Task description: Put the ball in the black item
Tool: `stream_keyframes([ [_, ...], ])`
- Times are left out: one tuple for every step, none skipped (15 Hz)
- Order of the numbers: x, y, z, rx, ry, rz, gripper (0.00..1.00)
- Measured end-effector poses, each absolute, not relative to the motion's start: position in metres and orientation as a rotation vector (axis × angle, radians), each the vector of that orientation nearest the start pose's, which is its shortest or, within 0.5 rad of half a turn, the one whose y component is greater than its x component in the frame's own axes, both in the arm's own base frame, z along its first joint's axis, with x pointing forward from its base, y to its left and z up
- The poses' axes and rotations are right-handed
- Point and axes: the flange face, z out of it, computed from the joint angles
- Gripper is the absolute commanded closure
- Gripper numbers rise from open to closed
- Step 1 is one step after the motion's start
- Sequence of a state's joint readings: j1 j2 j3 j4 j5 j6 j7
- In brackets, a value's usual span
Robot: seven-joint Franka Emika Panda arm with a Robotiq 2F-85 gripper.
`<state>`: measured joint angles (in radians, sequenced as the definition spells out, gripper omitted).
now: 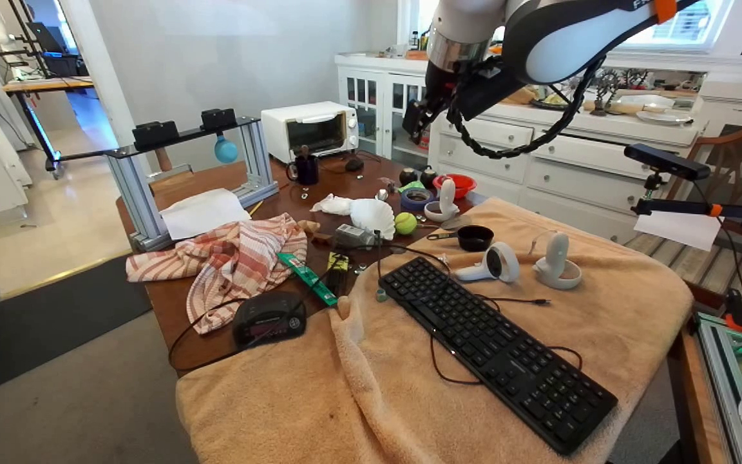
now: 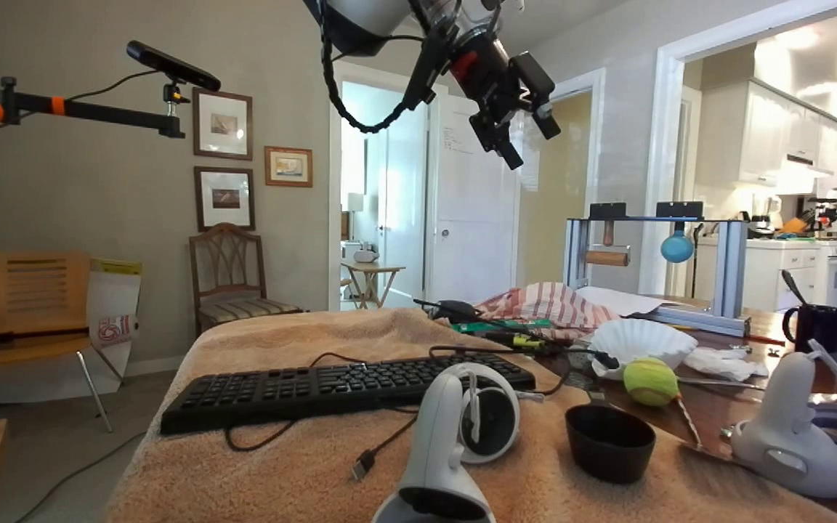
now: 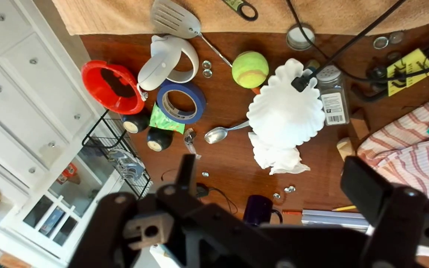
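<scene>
The yellow-green ball (image 1: 405,223) lies on the brown table beside the white fluted paper. It also shows in an exterior view (image 2: 651,381) and in the wrist view (image 3: 250,69). The black item (image 1: 476,239) is a small round black cup with a short handle, upright on the tan towel near the ball. It is nearer the camera in an exterior view (image 2: 611,444). In the wrist view only what looks like its handle end (image 3: 247,12) shows at the top edge. My gripper (image 3: 275,175) is open and empty, high above the table; it also shows in an exterior view (image 2: 532,145).
White controllers (image 1: 443,205) stand near the ball and cup. A spatula (image 3: 175,18) points at the ball. A black keyboard (image 1: 500,348) lies on the towel. Blue tape (image 3: 181,101), a red bowl (image 3: 113,87), a dark mug (image 1: 304,169) and a metal frame (image 1: 258,154) stand around.
</scene>
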<state>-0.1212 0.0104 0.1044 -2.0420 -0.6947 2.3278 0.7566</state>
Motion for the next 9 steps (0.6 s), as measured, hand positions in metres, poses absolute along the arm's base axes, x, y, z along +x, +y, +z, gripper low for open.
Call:
stream_keyframes([
  [0.58,-0.021,0.468,-3.421,0.616,-0.805,0.0],
  [0.58,-0.023,0.468,-3.418,0.627,-0.805,0.0],
  [0.58,-0.026,0.468,-3.418,0.639,-0.804,0.0],
  [0.582,-0.032,0.467,-3.418,0.652,-0.799,0.0],
  [0.587,-0.039,0.467,-3.424,0.651,-0.789,0.0],
  [0.593,-0.049,0.466,-3.435,0.635,-0.759,0.0],
  [0.601,-0.059,0.464,-3.451,0.607,-0.71,0.0],
  [0.61,-0.069,0.461,-3.466,0.563,-0.639,0.0],
  [0.622,-0.078,0.456,-3.478,0.506,-0.556,0.0],
])
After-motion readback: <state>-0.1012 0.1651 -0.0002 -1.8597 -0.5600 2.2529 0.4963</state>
